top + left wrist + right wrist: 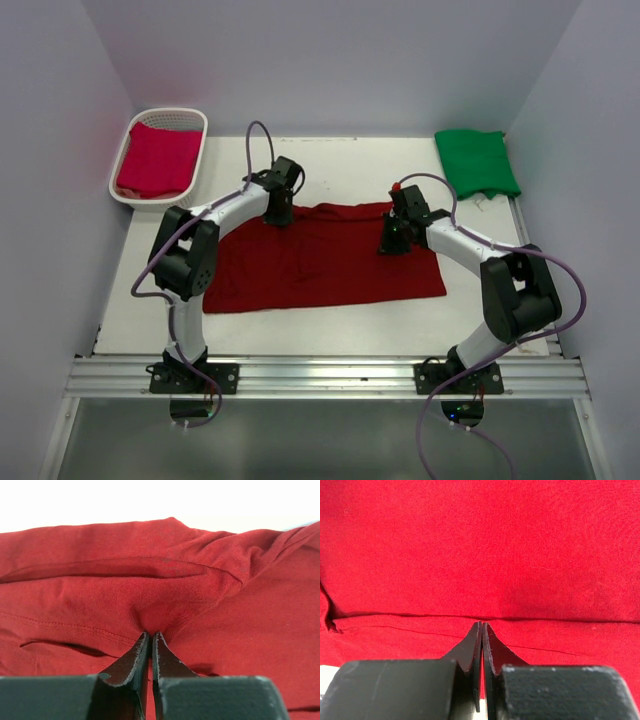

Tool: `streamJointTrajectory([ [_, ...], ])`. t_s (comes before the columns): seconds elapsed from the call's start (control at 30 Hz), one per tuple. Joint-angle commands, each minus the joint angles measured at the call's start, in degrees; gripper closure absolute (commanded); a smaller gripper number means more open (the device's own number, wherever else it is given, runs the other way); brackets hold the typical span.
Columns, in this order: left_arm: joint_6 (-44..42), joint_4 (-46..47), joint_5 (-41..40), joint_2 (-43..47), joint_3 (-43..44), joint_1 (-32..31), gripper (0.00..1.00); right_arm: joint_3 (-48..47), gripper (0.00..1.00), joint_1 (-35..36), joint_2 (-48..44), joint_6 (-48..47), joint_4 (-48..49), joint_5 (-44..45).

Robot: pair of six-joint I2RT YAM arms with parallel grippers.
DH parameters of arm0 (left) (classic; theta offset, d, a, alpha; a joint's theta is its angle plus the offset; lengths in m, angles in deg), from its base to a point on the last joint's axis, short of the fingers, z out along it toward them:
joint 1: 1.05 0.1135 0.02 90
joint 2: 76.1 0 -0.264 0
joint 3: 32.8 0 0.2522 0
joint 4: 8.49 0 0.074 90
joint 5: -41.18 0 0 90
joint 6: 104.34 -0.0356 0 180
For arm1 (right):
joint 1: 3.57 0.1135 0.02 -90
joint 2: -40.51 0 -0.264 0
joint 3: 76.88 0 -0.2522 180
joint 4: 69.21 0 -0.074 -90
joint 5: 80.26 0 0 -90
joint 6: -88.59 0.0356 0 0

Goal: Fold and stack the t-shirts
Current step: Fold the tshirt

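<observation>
A dark maroon t-shirt (325, 262) lies spread flat across the middle of the table. My left gripper (279, 215) is at its far left edge, shut on a pinch of the cloth (165, 605), which puckers into the fingertips (142, 645). My right gripper (392, 245) is on the shirt's right part with its jaws together. Its tips meet a fold line of the red cloth (480, 555). At the back right lies a folded green t-shirt (477, 162). A pinkish crimson t-shirt (158, 160) rests in the basket.
A white lattice basket (170, 117) stands at the back left corner. Pale walls close in the table on three sides. A metal rail (320, 377) carrying both arm bases runs along the near edge.
</observation>
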Motion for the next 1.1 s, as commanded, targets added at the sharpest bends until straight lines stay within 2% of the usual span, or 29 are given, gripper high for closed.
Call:
streamJointTrajectory([
  [0.0,0.0,-0.6,-1.2,0.7,3.0,0.0,0.91,-0.4,1.00,0.0,-1.6,-1.0,0.9,0.8],
  [0.07,0.1,-0.4,-1.1,0.4,3.0,0.1,0.90,-0.3,1.00,0.1,-1.6,-1.0,0.9,0.7],
  [0.17,0.1,-0.2,-0.9,-0.5,2.7,0.1,0.82,-0.3,1.00,0.1,-1.6,-1.0,0.9,0.7],
  [0.37,0.1,0.4,-0.7,-0.9,2.1,0.2,0.80,-0.3,1.00,0.1,-1.6,-1.0,0.9,0.8],
  [0.87,-0.3,2.2,2.7,-1.9,-0.3,0.5,0.82,0.0,1.00,0.1,-1.7,-1.0,0.9,0.9],
  [0.97,-0.6,2.2,3.0,-2.4,-0.6,0.5,0.84,0.0,1.00,0.1,-1.6,-0.8,1.0,0.9],
  [1.07,-0.5,2.3,3.0,-2.7,-0.6,0.5,0.95,0.0,1.00,0.1,-1.7,-0.8,1.0,1.0],
])
